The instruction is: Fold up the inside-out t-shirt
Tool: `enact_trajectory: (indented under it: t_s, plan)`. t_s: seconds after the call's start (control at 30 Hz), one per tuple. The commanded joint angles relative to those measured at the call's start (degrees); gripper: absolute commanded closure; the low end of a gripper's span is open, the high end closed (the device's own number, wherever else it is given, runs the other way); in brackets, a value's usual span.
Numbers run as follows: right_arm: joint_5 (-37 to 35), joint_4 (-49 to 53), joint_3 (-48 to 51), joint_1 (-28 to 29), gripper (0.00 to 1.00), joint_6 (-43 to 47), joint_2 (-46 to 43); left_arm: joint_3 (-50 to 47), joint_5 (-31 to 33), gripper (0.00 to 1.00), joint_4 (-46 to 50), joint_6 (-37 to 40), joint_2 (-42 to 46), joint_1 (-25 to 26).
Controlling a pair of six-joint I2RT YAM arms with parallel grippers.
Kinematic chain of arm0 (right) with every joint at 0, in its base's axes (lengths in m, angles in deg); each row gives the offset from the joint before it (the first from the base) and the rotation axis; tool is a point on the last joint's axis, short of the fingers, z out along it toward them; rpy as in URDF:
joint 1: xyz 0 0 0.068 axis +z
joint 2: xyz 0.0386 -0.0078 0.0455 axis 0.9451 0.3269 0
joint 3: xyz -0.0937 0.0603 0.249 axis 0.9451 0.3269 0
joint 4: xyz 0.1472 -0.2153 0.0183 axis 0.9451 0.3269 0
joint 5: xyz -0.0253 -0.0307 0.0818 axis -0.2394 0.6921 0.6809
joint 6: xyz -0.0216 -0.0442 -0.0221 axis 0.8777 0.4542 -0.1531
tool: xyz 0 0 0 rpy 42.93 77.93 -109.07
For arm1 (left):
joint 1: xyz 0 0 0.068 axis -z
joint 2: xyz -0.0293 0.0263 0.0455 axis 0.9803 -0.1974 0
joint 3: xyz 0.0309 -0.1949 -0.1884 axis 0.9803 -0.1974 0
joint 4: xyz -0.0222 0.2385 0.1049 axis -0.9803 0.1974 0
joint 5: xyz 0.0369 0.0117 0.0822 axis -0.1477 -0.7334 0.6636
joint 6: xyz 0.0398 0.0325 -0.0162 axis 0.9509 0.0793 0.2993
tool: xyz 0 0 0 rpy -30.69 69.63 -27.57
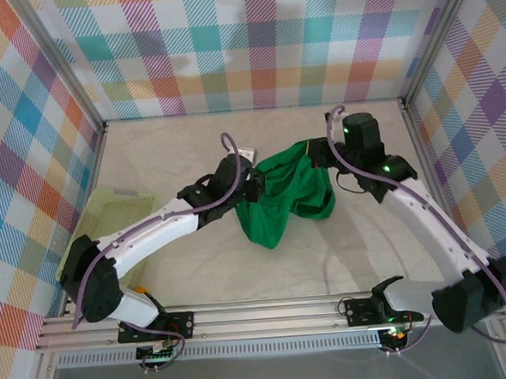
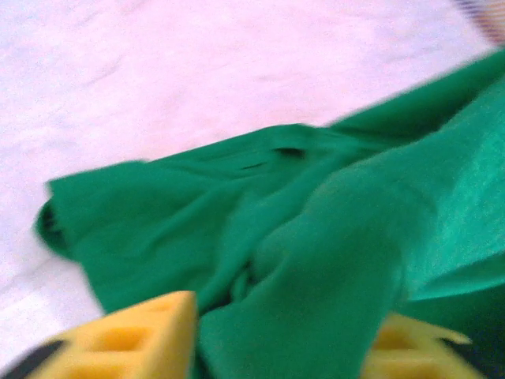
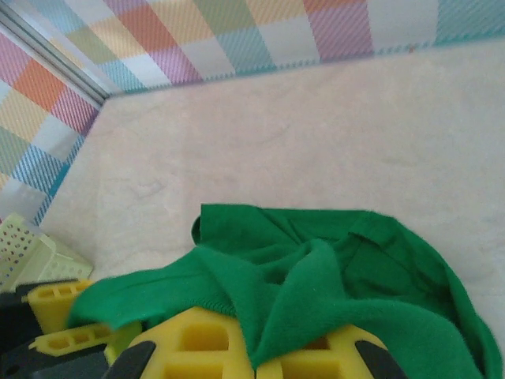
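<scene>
The green inside-out t-shirt point(image 1: 283, 196) hangs bunched in mid-table, lifted between both arms. My right gripper point(image 1: 314, 154) holds its upper right part; in the right wrist view the yellow fingers point(image 3: 197, 347) meet with a fold of the t-shirt point(image 3: 316, 268) pinched between them, so the right gripper point(image 3: 256, 351) is shut on it. My left gripper point(image 1: 255, 187) is at the shirt's left edge. In the left wrist view its yellow fingers point(image 2: 134, 339) stand apart, and a thick fold of the t-shirt point(image 2: 316, 237) lies in the gap of the left gripper point(image 2: 280, 335).
A pale yellow-green mesh basket point(image 1: 108, 215) lies at the left side of the table, also seen as the basket point(image 3: 31, 257) at the left edge of the right wrist view. Plaid walls point(image 1: 253, 43) enclose the table on three sides.
</scene>
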State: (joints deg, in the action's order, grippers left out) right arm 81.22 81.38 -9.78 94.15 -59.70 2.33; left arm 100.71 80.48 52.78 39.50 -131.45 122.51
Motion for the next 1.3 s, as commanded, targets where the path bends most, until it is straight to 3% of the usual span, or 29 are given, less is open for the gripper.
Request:
enact_trajectory:
  t_s: [0.0,0.1,0.17,0.3,0.53,0.63,0.73,0.97,1.13,1.23,1.27]
  plan:
    - [3.0,0.5,-3.8,0.3,1.0,-4.4,7.4,-1.0,5.1,0.39,8.3,-2.5,-3.0,-1.9]
    - [4.0,-0.1,-6.0,2.0,1.0,-5.0,11.5,-5.2,6.6,0.17,5.1,-1.8,1.4,-0.5]
    - [4.1,-0.6,-7.2,3.5,1.0,-5.1,13.1,-8.7,3.6,0.09,-0.2,0.1,5.2,0.7]
    - [4.3,-1.3,-8.8,5.3,1.0,-5.5,14.5,-10.6,-4.3,0.06,-6.7,4.9,6.6,4.2]
    - [4.3,-1.3,-9.5,6.0,1.0,-6.1,13.8,-7.5,-10.7,0.07,-11.4,3.6,-2.5,5.6]
    - [3.8,-1.1,-9.3,6.0,1.0,-6.1,12.9,-5.0,-8.9,0.14,-11.2,2.3,-6.6,5.7]
    - [3.1,-0.9,-9.0,6.0,1.0,-5.7,12.0,-2.8,-7.1,0.35,-10.4,2.3,-9.7,5.6]
    - [-3.7,1.0,-10.4,5.8,1.0,-3.7,13.9,-3.6,-9.7,0.97,-11.7,1.8,-8.4,5.7]
    - [-4.5,3.0,-16.7,3.7,1.0,-1.8,23.1,-12.5,-11.3,1.0,-18.2,0.5,3.2,5.8]
    - [-4.8,4.8,-20.6,3.2,0.86,-0.1,28.0,-17.4,-6.4,1.0,-19.0,-0.4,10.5,5.3]
    - [-5.1,5.8,-21.7,3.2,0.77,0.4,29.0,-18.0,-5.4,1.0,-17.6,-0.8,11.7,4.3]
